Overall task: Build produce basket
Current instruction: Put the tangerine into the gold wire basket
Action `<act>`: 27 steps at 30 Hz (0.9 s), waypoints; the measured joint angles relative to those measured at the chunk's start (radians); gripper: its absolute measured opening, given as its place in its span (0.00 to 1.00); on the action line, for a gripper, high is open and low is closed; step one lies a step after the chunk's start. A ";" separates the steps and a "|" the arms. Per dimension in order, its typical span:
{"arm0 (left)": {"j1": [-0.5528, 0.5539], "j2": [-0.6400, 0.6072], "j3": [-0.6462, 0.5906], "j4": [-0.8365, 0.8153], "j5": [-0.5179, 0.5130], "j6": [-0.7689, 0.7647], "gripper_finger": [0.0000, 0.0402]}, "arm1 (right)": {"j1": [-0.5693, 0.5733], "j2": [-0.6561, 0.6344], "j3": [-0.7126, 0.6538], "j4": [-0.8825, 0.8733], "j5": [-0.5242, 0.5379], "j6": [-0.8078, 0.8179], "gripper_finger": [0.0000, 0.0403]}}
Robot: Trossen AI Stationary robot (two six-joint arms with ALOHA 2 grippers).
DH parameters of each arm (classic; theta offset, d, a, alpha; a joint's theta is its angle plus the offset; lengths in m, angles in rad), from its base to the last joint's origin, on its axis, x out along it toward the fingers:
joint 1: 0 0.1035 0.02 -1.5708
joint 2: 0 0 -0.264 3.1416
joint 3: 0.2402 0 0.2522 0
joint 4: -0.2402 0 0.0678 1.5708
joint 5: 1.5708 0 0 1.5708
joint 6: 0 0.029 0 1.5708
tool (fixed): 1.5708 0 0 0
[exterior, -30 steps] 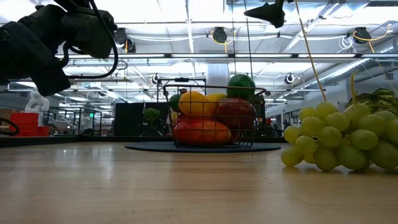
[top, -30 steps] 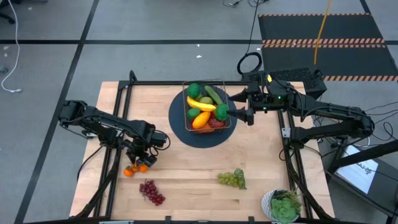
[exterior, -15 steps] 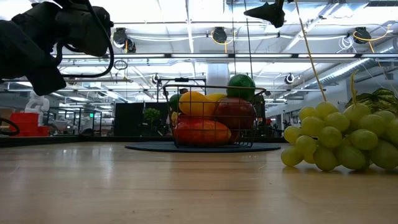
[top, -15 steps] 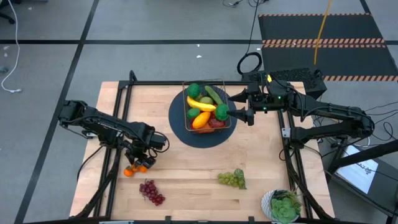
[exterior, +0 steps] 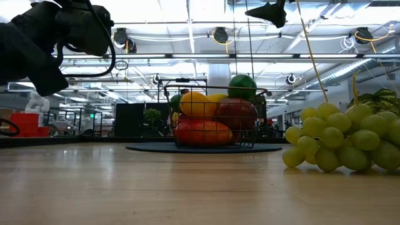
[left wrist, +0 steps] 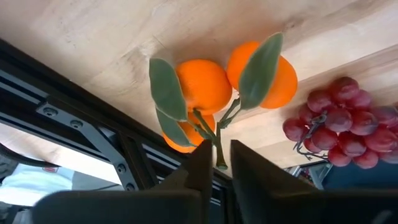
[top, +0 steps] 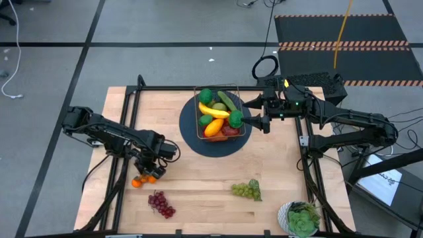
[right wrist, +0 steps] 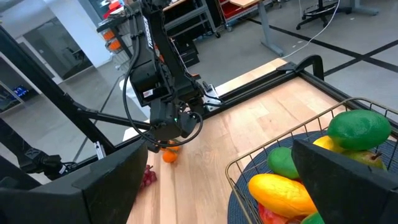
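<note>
High view: the basket point(top: 221, 114) is sitting on a round dark mat point(top: 215, 143) at the far centre of the tabletop point(top: 198, 178). Produce is filling the basket: a banana point(top: 213, 109), a cucumber point(top: 227, 100), a mango point(top: 213, 127) and green pieces. All positions below are relative to the basket.

The left gripper point(top: 148, 173) is hovering well to the near left of the basket, directly over the oranges point(top: 142, 180). In the left wrist view, its jaws are standing narrow on either side of the thin green stem of the oranges point(left wrist: 217, 84); whether they are actually pinching the stem cannot be told. The leafed oranges are lying on the wood, with purple grapes point(left wrist: 339, 121) just beside them. In the high view those purple grapes point(top: 160, 203) are lying nearer the front edge than the oranges.

The right gripper point(top: 254, 113) is hanging just beside the right rim of the basket, with its jaws spread wide and holding nothing. In the right wrist view, the basket rim point(right wrist: 245, 158) is showing between its two fingers.

Green grapes point(top: 246, 190) are lying to the near right of the basket. A potted plant point(top: 301, 219) is standing farther to the near right, at the corner.
</note>
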 joint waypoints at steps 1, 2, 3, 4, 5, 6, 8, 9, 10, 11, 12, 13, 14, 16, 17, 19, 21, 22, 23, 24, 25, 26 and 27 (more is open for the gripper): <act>0.000 0.000 0.000 0.000 0.002 0.005 0.11 | 0.000 0.000 0.000 0.000 0.000 0.000 0.97; 0.000 0.000 0.000 0.000 0.004 0.008 0.08 | 0.000 0.000 0.000 0.000 0.000 0.000 0.97; 0.000 0.000 0.000 0.000 0.005 0.014 0.05 | 0.000 0.000 0.000 0.000 0.000 0.000 0.97; 0.000 0.000 0.000 0.000 0.007 0.015 0.03 | 0.000 0.000 0.000 0.000 0.000 0.000 0.97; 0.000 0.000 0.000 -0.001 0.008 0.014 0.02 | 0.000 0.000 0.000 0.000 0.000 0.000 0.97; 0.000 0.000 0.000 -0.001 0.008 0.013 0.02 | 0.000 -0.003 0.000 0.000 0.000 0.000 0.97; 0.000 0.000 0.000 -0.001 0.019 0.011 0.03 | 0.000 -0.007 0.000 0.000 0.000 0.000 0.97; 0.002 0.000 0.000 -0.001 0.030 0.011 0.03 | 0.000 -0.010 0.000 0.001 0.000 0.000 0.97; 0.003 0.000 0.002 -0.002 0.040 0.011 0.03 | 0.000 -0.013 0.000 -0.001 0.000 0.000 0.97; 0.005 0.000 0.009 -0.004 0.049 0.012 0.02 | 0.000 -0.017 0.000 -0.001 0.000 -0.001 0.97; 0.007 0.000 0.022 -0.006 0.053 0.014 0.02 | 0.000 -0.020 0.000 0.000 0.000 -0.007 0.97; 0.010 0.000 0.038 -0.012 0.054 0.015 0.01 | 0.000 -0.023 0.000 0.000 0.000 -0.015 0.97; 0.015 0.000 0.057 -0.021 0.053 0.015 0.01 | 0.000 -0.027 0.000 0.000 0.000 -0.019 0.97; 0.026 0.000 0.105 -0.053 0.039 0.015 0.01 | 0.000 -0.031 0.000 0.000 0.000 -0.021 0.97; 0.032 0.000 0.132 -0.073 0.026 0.018 0.01 | 0.000 -0.031 0.000 0.000 0.001 -0.021 0.97; 0.047 0.000 0.197 -0.110 -0.008 0.019 0.01 | 0.000 -0.031 0.000 -0.001 0.001 -0.021 0.97; 0.065 0.000 0.272 -0.155 -0.057 0.020 0.01 | 0.000 -0.031 0.000 -0.001 0.001 -0.021 0.97; 0.073 0.000 0.312 -0.176 -0.085 0.022 0.01 | 0.000 -0.031 0.000 0.000 0.001 -0.021 0.97; 0.082 0.000 0.352 -0.192 -0.113 0.022 0.01 | 0.000 -0.031 0.000 0.000 0.001 -0.021 0.97; 0.093 0.000 0.395 -0.210 -0.144 0.022 0.01 | 0.000 -0.031 0.000 0.000 0.001 -0.021 0.97; 0.103 0.000 0.437 -0.227 -0.174 0.022 0.01 | 0.000 -0.031 0.000 -0.001 0.001 -0.021 0.97; 0.113 0.000 0.481 -0.242 -0.203 0.023 0.01 | 0.000 -0.031 0.000 -0.001 0.001 -0.021 0.97; 0.125 0.000 0.522 -0.250 -0.230 0.027 0.01 | 0.000 -0.031 0.000 0.000 0.001 -0.021 0.97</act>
